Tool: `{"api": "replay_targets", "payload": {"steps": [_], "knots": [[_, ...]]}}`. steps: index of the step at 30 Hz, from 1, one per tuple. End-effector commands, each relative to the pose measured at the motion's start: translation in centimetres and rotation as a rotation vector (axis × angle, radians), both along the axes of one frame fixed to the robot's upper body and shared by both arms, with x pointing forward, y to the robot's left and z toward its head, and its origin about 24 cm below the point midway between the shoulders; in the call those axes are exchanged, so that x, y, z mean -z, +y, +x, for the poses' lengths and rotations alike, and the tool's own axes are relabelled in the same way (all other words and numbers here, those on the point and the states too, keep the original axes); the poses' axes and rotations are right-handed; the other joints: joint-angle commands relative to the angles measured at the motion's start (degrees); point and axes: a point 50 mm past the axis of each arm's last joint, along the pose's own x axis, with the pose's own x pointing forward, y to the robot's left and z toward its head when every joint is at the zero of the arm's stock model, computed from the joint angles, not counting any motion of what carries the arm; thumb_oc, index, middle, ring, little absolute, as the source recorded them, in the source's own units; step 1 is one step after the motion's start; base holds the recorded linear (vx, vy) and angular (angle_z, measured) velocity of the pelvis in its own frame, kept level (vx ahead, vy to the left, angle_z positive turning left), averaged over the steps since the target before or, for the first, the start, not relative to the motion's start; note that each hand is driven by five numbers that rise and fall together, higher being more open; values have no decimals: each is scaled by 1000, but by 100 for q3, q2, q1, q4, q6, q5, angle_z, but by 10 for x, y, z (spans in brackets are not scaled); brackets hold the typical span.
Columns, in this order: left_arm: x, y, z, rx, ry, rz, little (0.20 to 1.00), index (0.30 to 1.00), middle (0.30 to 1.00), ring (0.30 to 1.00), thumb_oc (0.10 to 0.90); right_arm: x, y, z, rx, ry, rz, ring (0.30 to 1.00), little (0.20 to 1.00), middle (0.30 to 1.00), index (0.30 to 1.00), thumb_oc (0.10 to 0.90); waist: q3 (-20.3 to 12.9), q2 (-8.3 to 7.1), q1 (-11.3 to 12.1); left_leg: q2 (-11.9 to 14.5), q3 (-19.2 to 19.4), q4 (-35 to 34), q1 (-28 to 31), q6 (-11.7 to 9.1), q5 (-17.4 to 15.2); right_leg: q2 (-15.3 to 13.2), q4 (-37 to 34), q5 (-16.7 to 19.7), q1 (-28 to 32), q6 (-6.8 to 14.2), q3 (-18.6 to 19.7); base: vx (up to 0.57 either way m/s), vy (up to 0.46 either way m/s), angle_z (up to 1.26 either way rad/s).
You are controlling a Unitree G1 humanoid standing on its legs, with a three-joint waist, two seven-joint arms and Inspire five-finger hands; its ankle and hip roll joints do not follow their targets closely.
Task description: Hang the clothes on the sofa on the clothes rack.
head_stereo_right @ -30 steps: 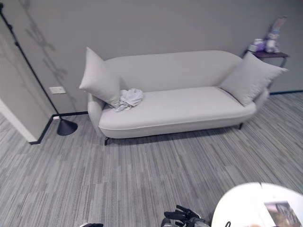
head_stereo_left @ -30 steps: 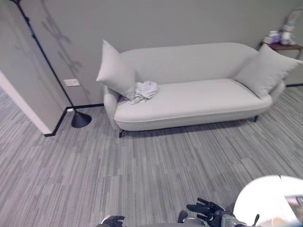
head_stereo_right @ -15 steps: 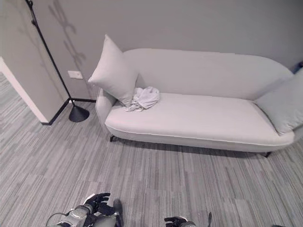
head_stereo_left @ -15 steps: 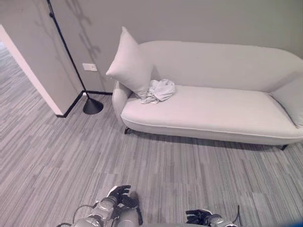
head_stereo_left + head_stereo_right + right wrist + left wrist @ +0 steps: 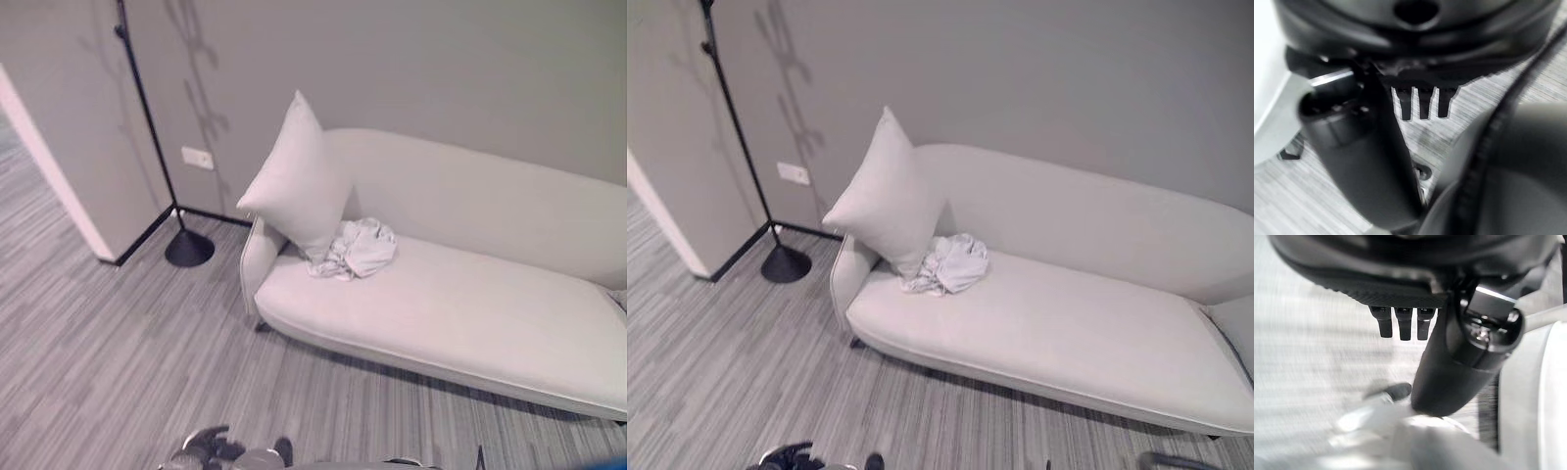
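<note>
Clothes rack (image 5: 147, 108): thin black metal pole on a round, domed black base, standing at the far left against the grey wall, beside a projecting wall corner. Nothing hung on the visible length of the pole.

Wall socket (image 5: 197, 158): small white rectangular plate, low on the wall between the rack and the sofa.

Floor (image 5: 88, 343): grey covering of narrow streaked strips, matt.

Left hand (image 5: 1403, 323): dark, seen low at the bottom edge of the head views and close in its wrist view. Fingers hung down straight and relaxed in a row, thumb standing out beside them; nothing was held.

Cushion (image 5: 299, 181): square, pale off-white fabric, plump with pointed corners, propped on one corner against the sofa's left armrest and backrest.

Clothes (image 5: 358, 250): one crumpled bundle of white, soft, creased fabric, lying on the seat at the sofa's left end, touching the lower edge of the cushion. Well apart from both hands and from the rack.

Sofa (image 5: 460, 304): long, rounded, upholstered in smooth pale off-white fabric, with a curved low backrest, a single seat pad and short dark legs, set against the wall.

Right hand (image 5: 1422, 103): dark, seen in its wrist view above the striped floor. Fingers extended and loose, thumb forward; it held nothing.
</note>
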Motion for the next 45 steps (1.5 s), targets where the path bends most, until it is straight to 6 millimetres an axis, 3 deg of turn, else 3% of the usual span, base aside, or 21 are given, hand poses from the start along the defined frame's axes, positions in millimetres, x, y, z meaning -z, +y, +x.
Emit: {"api": "replay_targets", "payload": {"steps": [1,2,3,5,6,7,10,11,13,15,22,29,30,31,33,35,36,39,40,43,45], "knots": [[2,-23,11,98,-38,-33,900,900,900,900,800,-10,-30,30,-28,-123,-131,900,900,900,900,800,193,495,-178,480,-41,-136,-16,-391,-23,-115,-393,853,-408,-100,-375,16,4,56],[2,-23,11,98,-38,-33,900,900,900,900,800,-10,-30,30,-28,-123,-131,900,900,900,900,800,193,495,-178,480,-42,-136,-17,-391,-23,-116,-393,853,-408,-100,-376,244,-98,73],[-2,-33,33,162,-100,-63,900,900,900,900,800,-24,-52,61,60,-243,-182,900,900,900,900,800,373,640,-495,561,-360,-136,168,-550,-116,384,-1166,-33,-1000,-396,-190,223,-106,40],[-2,-36,36,184,-110,-72,900,900,900,900,800,-30,-59,71,84,-283,-199,900,900,900,900,800,429,644,-546,581,-434,-136,208,-601,-139,520,-1582,-121,-1089,-422,-88,247,-206,61],[-2,-44,38,236,-112,-87,900,900,900,900,800,-41,-69,91,118,-376,-220,900,900,900,900,800,527,591,-705,579,-653,-136,306,-710,-230,805,-2761,-78,-1412,-431,516,202,-241,78],[-2,-44,38,236,-112,-87,900,900,900,900,800,-42,-69,91,119,-376,-220,900,900,900,900,800,514,604,-696,595,-646,-136,290,-714,-223,829,-2813,-40,-1407,-439,513,207,-243,58],[-3,-50,43,309,-134,-84,900,900,900,900,800,-78,-95,126,115,-612,-317,900,900,900,900,800,635,524,-901,553,-1024,-136,501,-776,-423,1036,-3749,337,-1740,-257,1728,247,-192,46],[-3,-47,41,265,-135,-88,900,900,900,900,800,-98,-116,134,126,-716,-399,900,900,900,900,800,647,523,-975,546,-1262,-136,568,-768,-462,1058,-3863,521,-1832,-208,2043,209,-161,64],[-2,-44,39,213,-134,-91,900,900,900,900,800,-103,-127,131,125,-726,-444,900,900,900,900,800,611,513,-966,553,-1388,-136,604,-777,-480,1080,-3962,520,-1741,-204,2056,187,-155,82],[1,-31,21,128,-91,-66,900,900,900,900,800,-115,-135,138,39,-769,-500,900,900,900,900,800,484,480,-868,657,-1589,-136,679,-844,-527,1081,-4229,492,-1400,-272,1808,275,-266,83],[8,-34,-11,124,-7,-84,900,900,900,900,800,-136,-128,162,-186,-862,-590,900,900,900,900,800,388,557,-613,1078,-2090,-136,689,-1083,-465,1489,-4567,222,-926,-530,1423,168,-225,43],[6,-40,0,256,-53,-46,900,900,900,900,800,-152,-110,199,-234,-957,-659,900,900,900,900,800,529,599,-382,1324,-2444,192,416,-1340,-437,1664,-4567,-98,-686,-739,936,92,-152,39],[5,-39,1,239,-62,-44,900,900,900,900,800,-153,-108,201,-238,-965,-669,900,900,900,900,800,587,586,-340,1302,-2406,447,282,-1393,-457,1637,-4567,-124,-651,-769,862,23,-124,61],[5,-38,2,153,-86,-47,900,900,900,900,800,-155,-111,205,-232,-962,-699,900,900,900,900,800,768,549,-282,1215,-2167,1288,-238,-1510,-390,1510,-4567,-157,-549,-815,608,-6,-80,57],[5,-38,2,151,-87,-47,900,900,900,900,800,-155,-110,205,-232,-964,-699,900,900,900,900,800,764,549,-310,1202,-2193,1377,-305,-1507,-424,1507,-4567,-157,-562,-812,586,-4,-32,62],[4,-32,2,51,-120,-39,900,900,900,900,800,-154,-123,205,-192,-925,-768,900,900,900,900,800,860,590,-164,1377,-1546,1618,-926,-1486,-174,1408,-4567,-272,-411,-771,231,50,-34,80],[4,-32,2,51,-120,-39,900,900,900,900,800,-154,-123,205,-192,-925,-768,900,900,900,900,800,856,589,-166,1377,-1547,1619,-930,-1486,-174,1408,-4567,-272,-414,-771,230,138,30,82],[6,-25,-14,76,-64,-5,900,900,900,900,800,-155,-143,200,-143,-864,-845,900,900,900,900,800,814,705,0,1632,-1050,588,-1455,-1502,503,1454,-4567,-464,-271,-714,12,203,76,84],[7,-25,-22,49,-42,-5,900,900,900,900,800,-154,-142,200,-109,-867,-841,900,900,900,900,800,720,723,48,1663,-923,223,-1263,-1493,497,1493,-4567,-539,-269,-685,46,187,41,67],[8,-22,-31,39,-19,13,900,900,900,900,800,-159,-141,203,-96,-905,-854,900,900,900,900,800,647,742,60,1652,-892,170,-1192,-1486,664,1545,-4567,-572,-241,-697,64,173,74,33],[8,-21,-34,119,1,30,900,900,900,900,800,-164,-144,205,-96,-919,-880,900,900,900,900,800,543,740,50,1538,-883,-53,-1032,-1465,698,1502,-4567,-594,-284,-687,78,221,145,-2]]}}
